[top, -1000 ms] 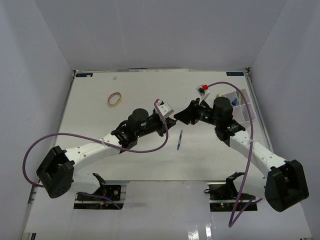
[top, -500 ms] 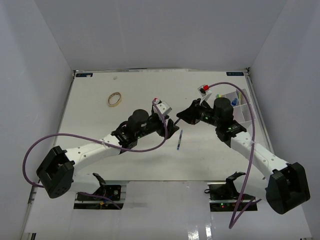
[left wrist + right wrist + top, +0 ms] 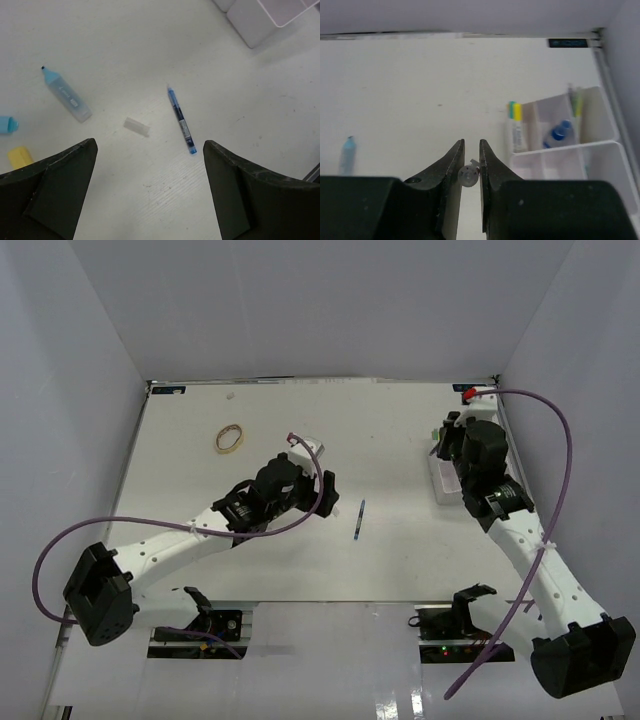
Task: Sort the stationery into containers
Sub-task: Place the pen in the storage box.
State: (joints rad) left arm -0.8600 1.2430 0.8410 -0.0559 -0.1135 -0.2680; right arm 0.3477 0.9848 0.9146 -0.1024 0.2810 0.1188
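In the right wrist view my right gripper (image 3: 471,142) is shut on a thin clear pen (image 3: 469,175), seen end-on between the pads. It hangs just left of the white divided organizer box (image 3: 600,150), which holds a yellow tube (image 3: 516,127), a small blue bottle (image 3: 557,134) and a green pen (image 3: 576,102). From above, the right gripper (image 3: 441,440) is at the box's (image 3: 441,488) far end. My left gripper (image 3: 150,145) is open above the table with nothing in it. Below it lie a blue pen (image 3: 181,121), a clear cap (image 3: 136,126) and a light-blue highlighter (image 3: 65,94).
A roll of tan tape lies at the far left of the table. A teal cap (image 3: 7,124) and a yellow piece (image 3: 20,156) lie at the left edge of the left wrist view. The blue pen (image 3: 360,520) lies mid-table between the arms.
The left gripper opened and drew back to the left. The right gripper shut on the pen and carried it right, from mid-table to the organizer box.
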